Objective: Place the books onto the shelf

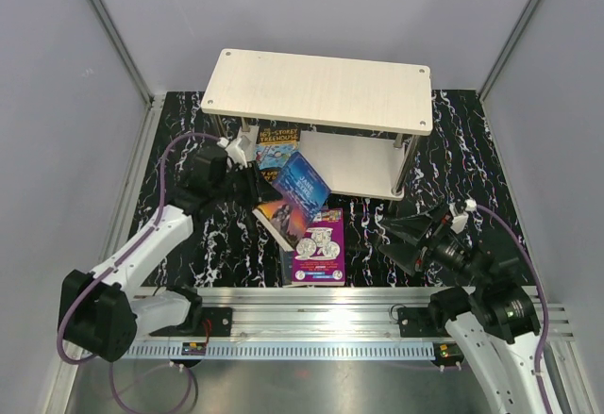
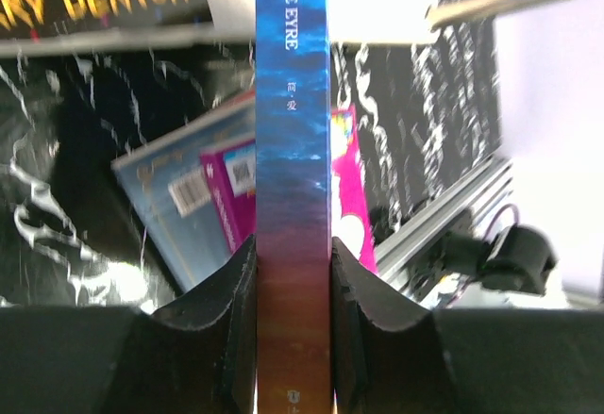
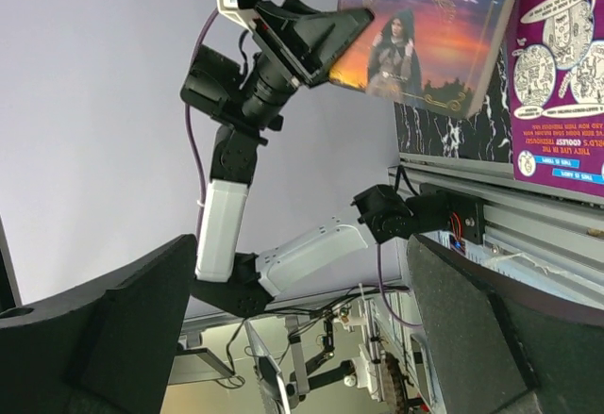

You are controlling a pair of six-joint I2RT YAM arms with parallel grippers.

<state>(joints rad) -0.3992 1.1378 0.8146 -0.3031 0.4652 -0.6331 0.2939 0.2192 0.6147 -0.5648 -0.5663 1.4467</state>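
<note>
- Black stone-look tabletop (image 1: 453, 140), veined with white.
- Two-tier shelf (image 1: 321, 89) of pale wood-grain boards.
- Thin "Jane Eyre" paperback (image 2: 293, 197): spine deep blue fading to orange.
- Purple paperback (image 1: 321, 246): magenta cover, white cartoon circles.
- Treehouse paperback (image 1: 276, 140): yellow lettering on black.
- Left claw (image 2: 293, 268): matte black.

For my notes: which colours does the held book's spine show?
The book's spine fades blue to orange; clearest in left wrist view.
</note>
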